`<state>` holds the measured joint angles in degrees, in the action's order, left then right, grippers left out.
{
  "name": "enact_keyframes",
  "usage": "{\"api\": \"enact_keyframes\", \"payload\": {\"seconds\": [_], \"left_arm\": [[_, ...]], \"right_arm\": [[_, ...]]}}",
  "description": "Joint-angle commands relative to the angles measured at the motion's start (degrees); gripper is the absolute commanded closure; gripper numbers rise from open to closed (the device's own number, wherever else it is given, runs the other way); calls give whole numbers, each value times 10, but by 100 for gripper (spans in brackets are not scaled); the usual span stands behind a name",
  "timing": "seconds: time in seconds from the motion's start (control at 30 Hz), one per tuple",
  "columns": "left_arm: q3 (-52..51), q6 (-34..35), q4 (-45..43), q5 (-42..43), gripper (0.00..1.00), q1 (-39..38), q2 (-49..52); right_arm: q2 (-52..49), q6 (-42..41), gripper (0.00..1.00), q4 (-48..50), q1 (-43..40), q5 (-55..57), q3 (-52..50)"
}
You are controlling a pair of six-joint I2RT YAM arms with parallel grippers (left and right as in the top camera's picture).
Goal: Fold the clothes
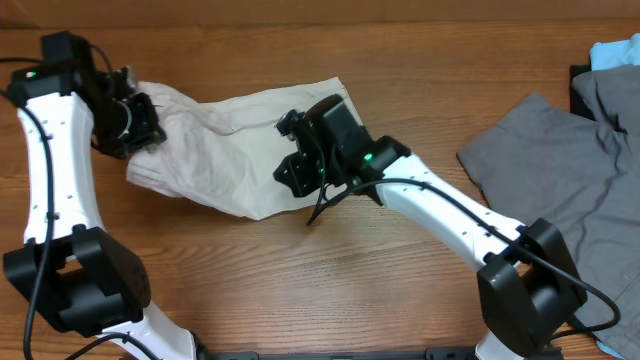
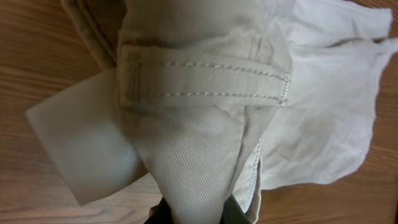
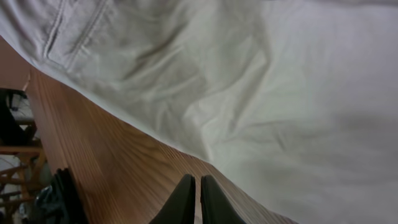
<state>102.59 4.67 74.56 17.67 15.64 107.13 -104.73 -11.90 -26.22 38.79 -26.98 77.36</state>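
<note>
One end of shorts [image 1: 240,125] within left hand [image 1: 138,128]

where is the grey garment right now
In the overhead view the grey fabric garment lies on the right side of the wooden table, just below the light blue garment at the top right corner, apart from the pale beige shorts.

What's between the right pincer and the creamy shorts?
Just a thin strip of bare brown wooden table shows between the right pincer and the pale cream cotton shorts, in the right wrist view.
</note>
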Motion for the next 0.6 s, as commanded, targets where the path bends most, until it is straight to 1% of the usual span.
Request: {"api": "enact_keyframes", "payload": {"seconds": [0.0,0.1,0.2,0.4,0.5,0.53,0.57], "left_arm": [[26,-4,1,39,96,-17,-25],[38,-4,3,68,96,-18,-27],[46,-4,1,96,96,-18,-28],[46,-4,0,157,96,-18,-28],[46,-4,0,222,96,-18,-28],[46,-4,0,259,96,-18,-28],[46,-4,0,266,96,-18,-28]], "right_arm": [[-19,-46,92,31,2,8,-13],[-53,-64,92,49,2,3,-13],[-91,-67,92,86,2,-40,-13],[-151,-123,92,161,2,-73,-12],[-169,-148,92,183,2,-99,-12],[-177,-165,92,201,2,-111,-12],[-182,-172,92,210,3,-113,-12]]}}
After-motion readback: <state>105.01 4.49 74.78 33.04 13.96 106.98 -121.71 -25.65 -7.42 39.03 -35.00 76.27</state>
